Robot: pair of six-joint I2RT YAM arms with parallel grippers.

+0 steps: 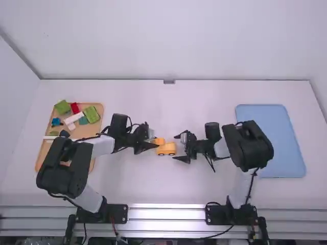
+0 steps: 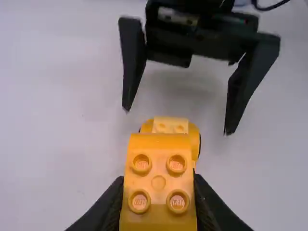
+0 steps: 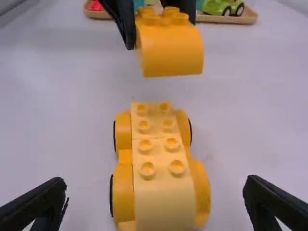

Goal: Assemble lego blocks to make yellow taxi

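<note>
One curved yellow plastic block with studs [image 3: 172,55] left to seat, I judge: my left fingers [image 2: 211,207] grip it, clear of the assembled yellow wheeled chassis [image 3: 161,178] on the white bench [image 1: 127,189]; right fingers [image 3: 43,199] spread, empty.

A robotics lab, by the two robot arms [image 1: 61,166] on metal rails [image 1: 166,215], plain walls [image 1: 168,41].

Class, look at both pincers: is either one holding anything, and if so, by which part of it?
The left pincer holds a studded yellow block by two opposite sides; the right pincer is open, holding nothing.
</note>
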